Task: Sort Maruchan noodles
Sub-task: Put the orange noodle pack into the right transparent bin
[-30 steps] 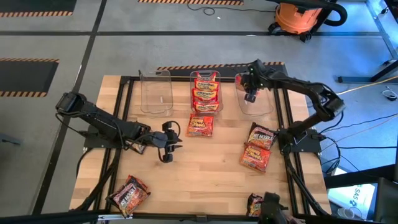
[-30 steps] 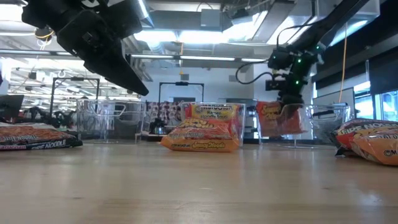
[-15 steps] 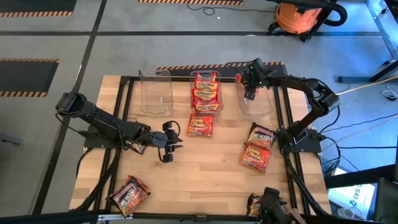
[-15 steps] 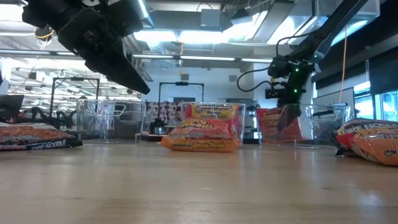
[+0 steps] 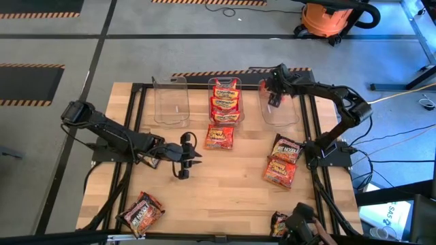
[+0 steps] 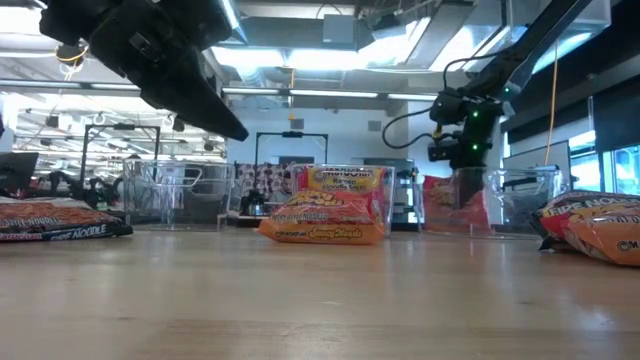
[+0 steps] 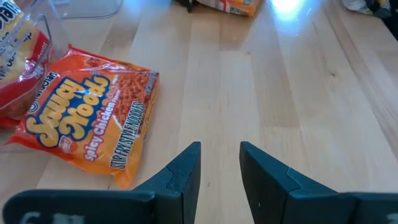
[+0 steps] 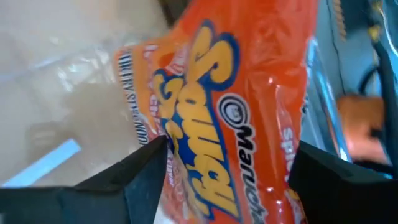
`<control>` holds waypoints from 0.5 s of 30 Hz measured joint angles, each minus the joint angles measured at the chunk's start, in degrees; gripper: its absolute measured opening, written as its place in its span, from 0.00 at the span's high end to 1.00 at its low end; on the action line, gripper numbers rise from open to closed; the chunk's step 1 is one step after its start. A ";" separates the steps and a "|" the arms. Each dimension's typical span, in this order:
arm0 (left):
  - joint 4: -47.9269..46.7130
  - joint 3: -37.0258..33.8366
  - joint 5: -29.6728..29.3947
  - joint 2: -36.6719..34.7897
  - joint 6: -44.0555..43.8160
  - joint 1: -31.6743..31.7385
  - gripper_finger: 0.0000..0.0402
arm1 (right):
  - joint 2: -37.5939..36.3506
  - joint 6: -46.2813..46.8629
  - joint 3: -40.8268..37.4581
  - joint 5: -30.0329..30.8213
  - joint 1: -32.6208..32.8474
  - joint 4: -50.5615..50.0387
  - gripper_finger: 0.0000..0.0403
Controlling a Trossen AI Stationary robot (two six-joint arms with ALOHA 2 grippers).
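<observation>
Orange plastic fills the right wrist view: a flat Maruchan noodle packet stands on edge inside the clear plastic bin on the right, leaning against its far wall. The right end effector hangs just above it, its two dark fingers spread wide on either side of the packet; whether they touch it cannot be told. The clear middle bin holds a row of orange and red packets, and the clear left bin stands beside it. One orange packet lies flat on the pale wooden bench just in front of the middle bin. Two packets, one dark and one red, lie near the bench's right edge, a dark one near the front left corner, and another at the front edge. The left end effector hovers over bare bench left of the flat orange packet, fingers narrowly parted and holding nothing.
</observation>
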 joint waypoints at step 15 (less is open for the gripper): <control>0.15 0.00 -0.11 0.00 -0.02 0.00 0.74 | -4.21 16.13 14.55 4.87 6.53 -26.46 0.36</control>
